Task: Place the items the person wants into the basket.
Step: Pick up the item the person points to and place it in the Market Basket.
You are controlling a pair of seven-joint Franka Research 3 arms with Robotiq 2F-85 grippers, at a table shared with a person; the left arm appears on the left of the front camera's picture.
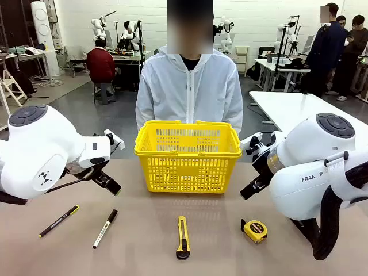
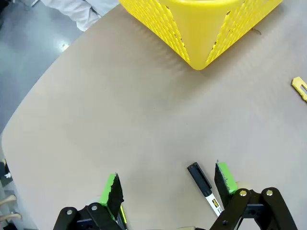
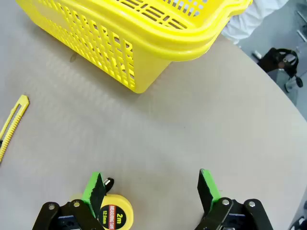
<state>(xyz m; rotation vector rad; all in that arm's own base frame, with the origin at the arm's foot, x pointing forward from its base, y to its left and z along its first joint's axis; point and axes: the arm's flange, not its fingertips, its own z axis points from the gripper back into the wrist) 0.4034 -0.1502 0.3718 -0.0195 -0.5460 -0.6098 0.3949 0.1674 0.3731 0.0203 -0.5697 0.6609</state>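
The left gripper point(image 2: 167, 179) has its jaws spread wide with nothing between the green pads, and it hangs over the tan table point(image 2: 96, 120). In its wrist view the slim white marker with a black cap point(image 2: 203, 184) lies flat at 4 o'clock of the gap, just inside one pad, cap end pointing to 11 o'clock. In the front view the marker sits at 6 o'clock of this gripper. The black pen with a yellow tip point(image 1: 58, 221) lies at 8 o'clock, apart from the marker. The right gripper point(image 3: 149, 181) is likewise wide apart and empty, above the table. The small rounded yellow tape measure with black trim point(image 3: 114, 214) sits at 7 o'clock in its wrist view, partly hidden behind one finger, printed face up. The long yellow utility knife point(image 1: 183, 237) lies between marker and tape measure, near the table's front edge, well apart from both. The yellow plastic lattice-sided shopping basket point(image 1: 188, 154) stands upright mid-table, at 2 o'clock of the left gripper and 10 o'clock of the right, handles folded down on the rim. At 12 o'clock behind it the person in a white hooded zip-up jacket point(image 1: 190, 92) stands at the far edge, lower body blocked by the basket, hands out of sight. A seated figure in a red shirt point(image 1: 101, 64) is far off at 11 o'clock.
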